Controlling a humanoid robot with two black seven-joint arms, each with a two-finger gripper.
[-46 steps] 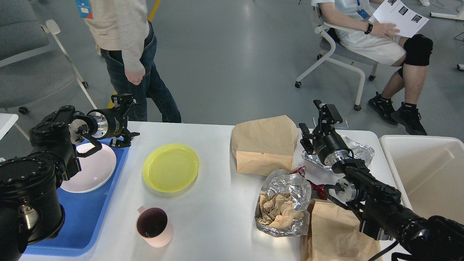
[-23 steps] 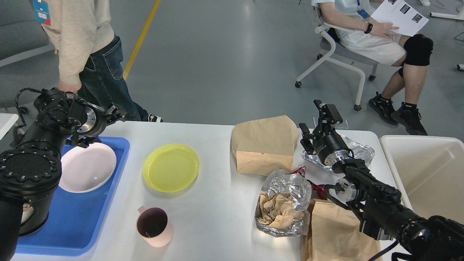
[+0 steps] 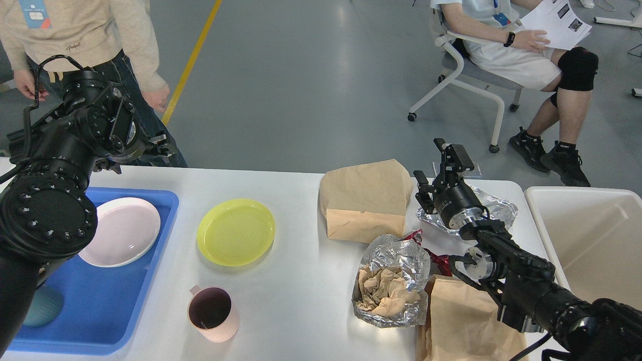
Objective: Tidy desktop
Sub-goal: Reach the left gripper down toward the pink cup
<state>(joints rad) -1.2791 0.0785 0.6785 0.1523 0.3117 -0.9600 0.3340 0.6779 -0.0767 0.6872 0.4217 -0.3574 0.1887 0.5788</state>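
Desktop (image 3: pixel 301 301) clutter is only partly cleared: this white top fills the lower view from the blue tray (image 3: pixel 120 321) at the left to the bin (image 3: pixel 592 235) at the right.

Left gripper (image 3: pixel 163 145) is seen large and dark at the upper left, raised above the table, but I cannot tell whether its fingers are wide or closed; nothing shows in them. A second ago it hung over the tray's far corner beside the pink plate (image 3: pixel 123 235); now the arm has swung up and back, clear of the tray, and the plate lies in the tray. By my reading two dishes are stowed and the arm is free for the next.

Right gripper (image 3: pixel 439 163) has not moved; its fingers stand apart and empty, above the foil sheet (image 3: pixel 494 210) and just beside the brown bag (image 3: pixel 366 200).

Left to sort: the yellow plate (image 3: pixel 235 238) near the tray, the pink cup (image 3: pixel 210 313) near the front edge, the foil bundle (image 3: pixel 393 283) with crumpled paper, a red wrapper (image 3: pixel 436 258), and a second bag (image 3: pixel 464 323) under the right forearm.

Open table lies between yellow plate and bag, a fair lane for the left arm. A person (image 3: pixel 75 35) stands close behind that arm, which could be a hazard on a wide swing.
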